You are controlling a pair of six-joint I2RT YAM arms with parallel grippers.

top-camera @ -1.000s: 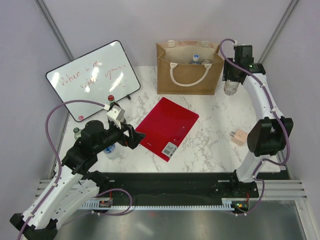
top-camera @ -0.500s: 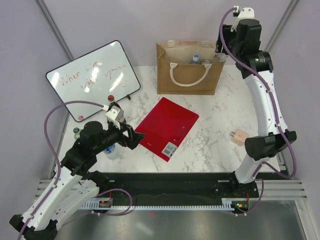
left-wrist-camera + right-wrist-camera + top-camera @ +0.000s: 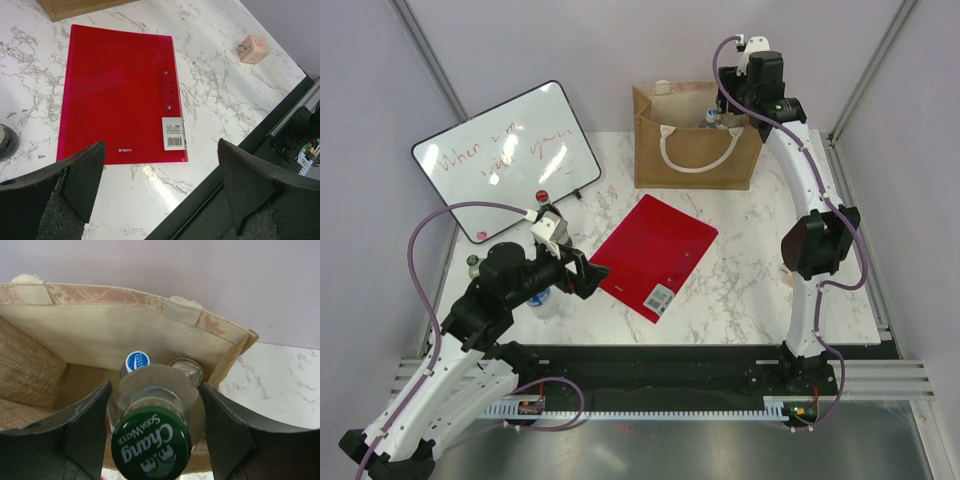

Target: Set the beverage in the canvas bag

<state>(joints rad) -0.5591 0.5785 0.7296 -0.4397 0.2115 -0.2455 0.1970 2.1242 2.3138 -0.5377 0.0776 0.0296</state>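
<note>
1. At the back of the marble surface (image 3: 750, 250) the canvas bag (image 3: 650, 150) stands upright with its mouth open.
2. Mid-surface lies the red folder (image 3: 117, 90), flat; the left claw (image 3: 159, 150) hovers over its near edge, fingers spread wide and empty.
3. Above the bag's mouth the right claw (image 3: 156, 415) is clamped on the green-capped soda bottle (image 3: 152, 442), the beverage, held upright over the interior.
4. Below it, a blue-capped bottle (image 3: 137, 360) sits inside the bag.

Tan woven canvas bag (image 3: 696, 176), green-capped clear bottle (image 3: 152, 412), red folder (image 3: 117, 95) — white grey-veined table (image 3: 750, 250).
</note>
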